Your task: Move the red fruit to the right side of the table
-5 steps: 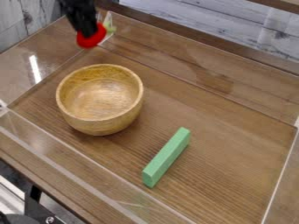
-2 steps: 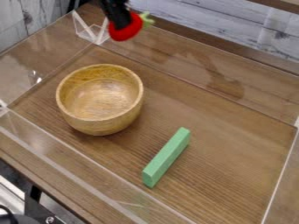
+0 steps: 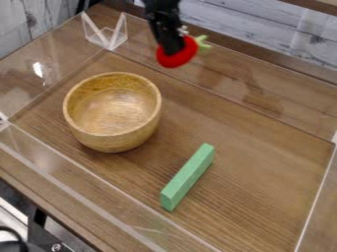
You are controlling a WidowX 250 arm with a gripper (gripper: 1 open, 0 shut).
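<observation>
A wooden bowl (image 3: 113, 110) is sitting on the left part of the table (image 3: 250, 123). Behind it and further right, the black gripper (image 3: 168, 47) is clamping the red fruit (image 3: 178, 51) above the far tabletop. A green block (image 3: 188, 176) is lying front right.

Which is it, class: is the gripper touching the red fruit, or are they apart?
Touching. The camera view shows the gripper shut on the red fruit, with its dark fingers overlapping the fruit's top and no gap between them, above the table.
</observation>
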